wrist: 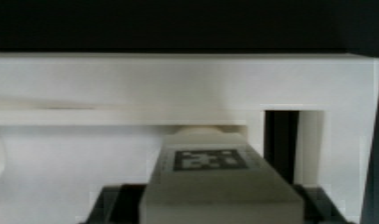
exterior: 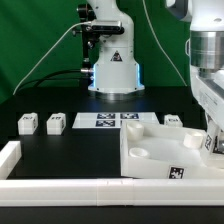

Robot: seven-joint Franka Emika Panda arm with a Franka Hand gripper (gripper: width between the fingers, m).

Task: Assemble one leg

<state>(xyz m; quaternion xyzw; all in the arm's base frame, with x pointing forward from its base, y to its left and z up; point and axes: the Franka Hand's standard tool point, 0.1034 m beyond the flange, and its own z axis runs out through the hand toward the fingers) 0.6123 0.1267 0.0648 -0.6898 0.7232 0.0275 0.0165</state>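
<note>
jaws clamped on a leg [wrist: 207, 172] at the tray's [exterior: 150, 150] right side in the exterior view; keep it upright, align squarely with the socket.

the dark worktop [exterior: 60, 145] is bare in front of the two legs [exterior: 28, 123] on the exterior view's left, so there is room there. the big white tray piece [exterior: 160, 155] fills the right. in my wrist view its wall [wrist: 168, 85] stands close ahead of the leg [wrist: 204, 170].
</note>
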